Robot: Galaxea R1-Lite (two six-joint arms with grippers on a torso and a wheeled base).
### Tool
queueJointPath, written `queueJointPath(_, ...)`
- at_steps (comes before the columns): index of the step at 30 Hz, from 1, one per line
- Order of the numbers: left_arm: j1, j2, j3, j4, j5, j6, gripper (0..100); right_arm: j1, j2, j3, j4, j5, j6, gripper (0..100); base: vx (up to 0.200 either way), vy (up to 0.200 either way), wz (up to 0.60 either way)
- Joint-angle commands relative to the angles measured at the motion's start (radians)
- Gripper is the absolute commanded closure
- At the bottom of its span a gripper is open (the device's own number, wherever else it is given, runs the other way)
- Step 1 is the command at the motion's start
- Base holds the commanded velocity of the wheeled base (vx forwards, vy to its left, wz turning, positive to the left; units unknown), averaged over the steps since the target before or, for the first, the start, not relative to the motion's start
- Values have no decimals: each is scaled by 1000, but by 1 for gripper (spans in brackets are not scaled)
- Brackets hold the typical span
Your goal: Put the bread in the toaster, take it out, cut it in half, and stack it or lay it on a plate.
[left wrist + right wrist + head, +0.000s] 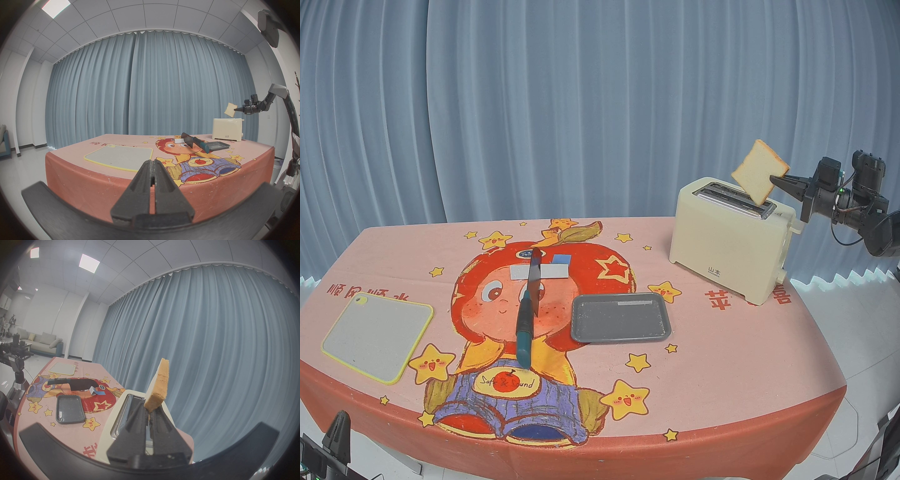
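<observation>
Bread (760, 170): one slice, tilted, pinched at a corner by right gripper (778, 180), just above the one toaster (731, 240). Left gripper (153, 162) clenched, empty. Table (737, 356): one knife (526, 312), one plate (620, 317), one cutting board (378, 336).

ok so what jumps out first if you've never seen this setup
The slice of bread, pinched at a corner by the right gripper and held tilted in the air just above the cream toaster at the far right of the table. Next, the teal-handled knife lying mid-table, left of the grey tray.

Cloth-covered table (737, 362), cutting board (378, 336), knife (527, 306), grey tray (620, 317), cream toaster (725, 250)
</observation>
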Motion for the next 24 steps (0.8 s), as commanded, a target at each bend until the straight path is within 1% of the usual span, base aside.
queueJointPath(1, 0, -16, 18, 0, 0, 0, 100, 3, -8, 15, -3, 0, 0, 100, 0, 0, 0)
queueJointPath(11, 0, -16, 18, 0, 0, 0, 100, 12, -12, 44, -5, 0, -5, 100, 0, 0, 0)
queueJointPath(12, 0, -16, 18, 0, 0, 0, 100, 14, -14, 52, -5, 0, -14, 100, 0, 0, 0)
queueJointPath(20, 0, -16, 18, 0, 0, 0, 100, 23, -3, 53, -5, 0, -19, 100, 0, 0, 0)
queueJointPath(24, 0, -16, 18, 0, 0, 0, 100, 46, -1, 61, -5, -1, -19, 100, 0, 0, 0)
